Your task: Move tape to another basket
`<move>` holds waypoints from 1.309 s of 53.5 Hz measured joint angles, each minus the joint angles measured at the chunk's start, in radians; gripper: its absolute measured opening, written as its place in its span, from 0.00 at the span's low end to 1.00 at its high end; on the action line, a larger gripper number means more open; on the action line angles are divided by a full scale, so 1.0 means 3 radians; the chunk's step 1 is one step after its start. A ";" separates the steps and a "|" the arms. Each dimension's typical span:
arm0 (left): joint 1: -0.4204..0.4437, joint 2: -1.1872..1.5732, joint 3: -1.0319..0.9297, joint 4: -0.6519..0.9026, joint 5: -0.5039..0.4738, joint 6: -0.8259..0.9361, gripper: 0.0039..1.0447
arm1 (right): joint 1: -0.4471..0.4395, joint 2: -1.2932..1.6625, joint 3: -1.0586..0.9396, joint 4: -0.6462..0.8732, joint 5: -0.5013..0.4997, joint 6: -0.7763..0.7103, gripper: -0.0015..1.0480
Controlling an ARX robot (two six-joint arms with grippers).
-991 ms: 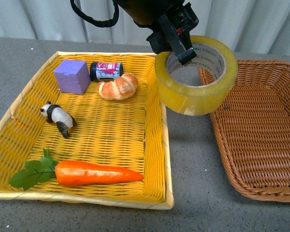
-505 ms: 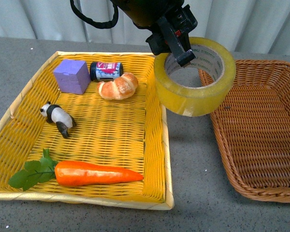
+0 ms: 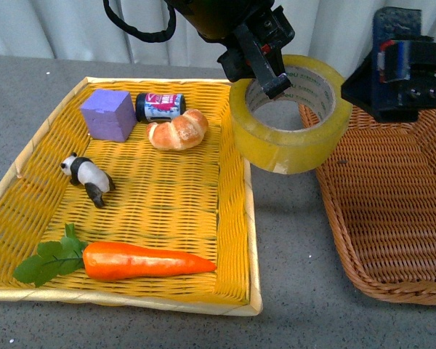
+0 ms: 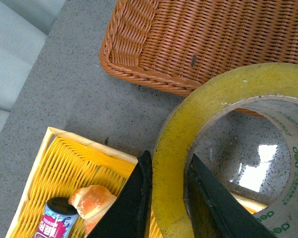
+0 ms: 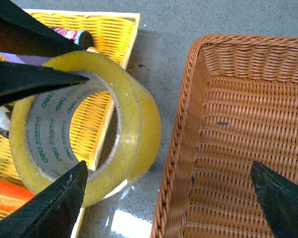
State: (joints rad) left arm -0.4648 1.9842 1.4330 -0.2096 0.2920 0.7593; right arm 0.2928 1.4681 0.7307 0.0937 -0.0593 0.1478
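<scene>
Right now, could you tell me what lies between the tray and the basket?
Only bare grey table, as the front view shows. The tape hangs above that strip, clamped in the left gripper, not resting on it.

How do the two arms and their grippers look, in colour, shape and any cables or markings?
The left gripper is black and blocky, with a thin red line; its fingers are flat black wedges. A black cable loops beside its arm. The right gripper is dark blue and boxy, with small red and white parts; its fingers are black and pointed.
</scene>
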 joint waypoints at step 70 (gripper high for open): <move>-0.0100 -0.0003 0.0033 0.0061 -0.0361 -0.0245 0.14 | 0.0065 0.0581 0.0374 -0.0057 0.0141 0.0490 0.15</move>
State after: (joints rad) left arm -0.4950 1.9835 1.4429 -0.1913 0.1837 0.6857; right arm 0.3122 1.6424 0.8429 0.0765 -0.0170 0.2947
